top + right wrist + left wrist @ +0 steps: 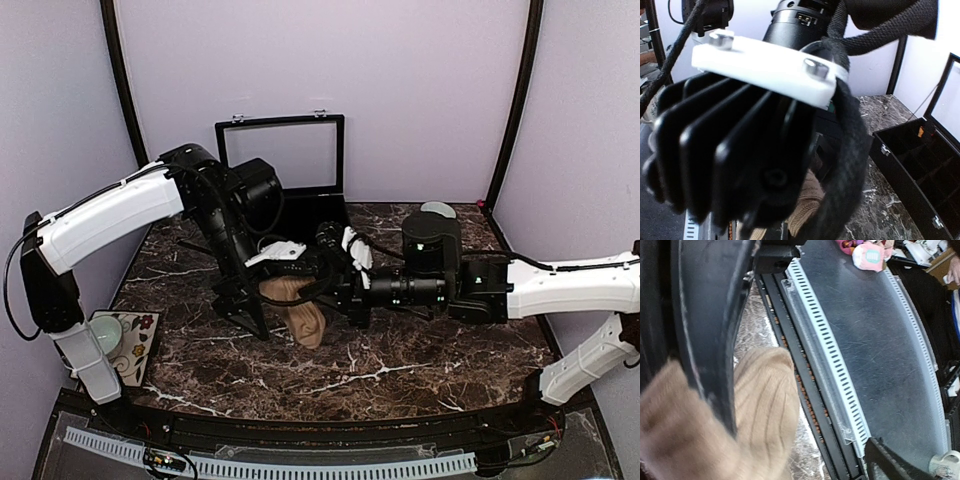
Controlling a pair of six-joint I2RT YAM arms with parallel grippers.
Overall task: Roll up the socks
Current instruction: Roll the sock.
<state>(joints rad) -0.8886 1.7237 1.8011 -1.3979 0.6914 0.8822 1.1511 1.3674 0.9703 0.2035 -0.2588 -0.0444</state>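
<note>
A tan-brown ribbed sock [302, 315] is held up above the middle of the marble table [420, 360], between my two grippers. My left gripper [246, 303] points down at the sock's left side. In the left wrist view its jaws stand wide open, and the sock [760, 405] bulges round one dark finger [710, 350] while the other finger [887, 462] stands well clear of it. My right gripper [336, 297] reaches in from the right and meets the sock's right edge. In the right wrist view the left arm's black body hides its fingers, and only a cuff of the sock [817, 207] shows.
An open black case [300, 215] with its lid [280, 155] raised stands at the back of the table, and it also shows as the black case [920, 175] in the right wrist view. A cup on a patterned coaster [120, 338] sits at the left edge. A white slotted rail [300, 466] runs along the front.
</note>
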